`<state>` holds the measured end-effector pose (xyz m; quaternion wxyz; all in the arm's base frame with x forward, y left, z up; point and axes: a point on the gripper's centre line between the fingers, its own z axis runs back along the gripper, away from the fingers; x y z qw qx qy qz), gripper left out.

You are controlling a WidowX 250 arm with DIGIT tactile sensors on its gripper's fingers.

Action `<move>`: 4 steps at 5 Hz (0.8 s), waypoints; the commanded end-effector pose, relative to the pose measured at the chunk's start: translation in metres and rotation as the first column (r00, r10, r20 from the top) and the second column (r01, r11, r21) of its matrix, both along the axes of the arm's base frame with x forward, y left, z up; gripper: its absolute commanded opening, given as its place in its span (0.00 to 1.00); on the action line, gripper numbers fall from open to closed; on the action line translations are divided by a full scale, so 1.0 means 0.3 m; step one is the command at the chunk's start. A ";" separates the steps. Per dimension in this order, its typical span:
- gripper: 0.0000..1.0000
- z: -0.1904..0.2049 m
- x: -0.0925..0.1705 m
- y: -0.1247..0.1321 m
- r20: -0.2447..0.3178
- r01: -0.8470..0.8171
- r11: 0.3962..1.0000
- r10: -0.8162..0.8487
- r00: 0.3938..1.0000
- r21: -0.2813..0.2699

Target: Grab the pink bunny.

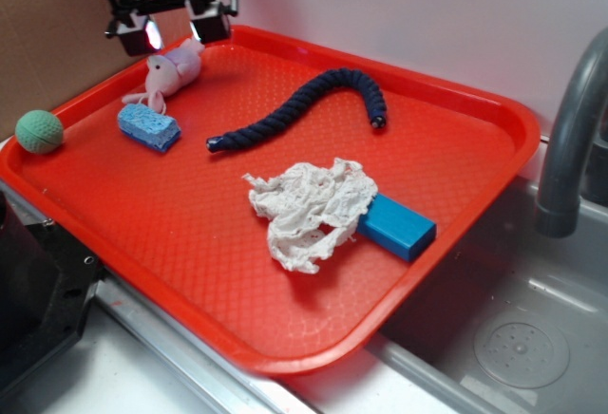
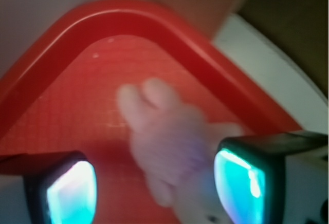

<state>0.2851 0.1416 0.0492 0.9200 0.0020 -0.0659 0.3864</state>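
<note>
End effector hangs spread just above the pink bunny; it should drop straight, straddle the body, then squeeze.

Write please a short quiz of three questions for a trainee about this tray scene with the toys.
1. True or false: the jaws are already shut on the pink bunny.
2. Which thing lies closest to the bunny? A) blue sponge B) blue block C) green ball
3. What partly covers the blue block?

Key:
1. False. The gripper is open above the bunny, one pad on each side in the wrist view.
2. A
3. The white rag.
</note>
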 end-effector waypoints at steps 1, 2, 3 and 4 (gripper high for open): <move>1.00 -0.020 0.044 0.059 -0.004 0.096 0.991 -0.096 0.995 0.096; 1.00 -0.067 0.064 0.046 -0.056 0.199 0.970 -0.193 0.980 0.138; 0.00 -0.082 0.058 0.021 -0.063 0.236 0.962 -0.229 0.971 0.137; 0.00 -0.050 0.040 0.005 -0.042 0.268 0.957 -0.265 0.963 0.108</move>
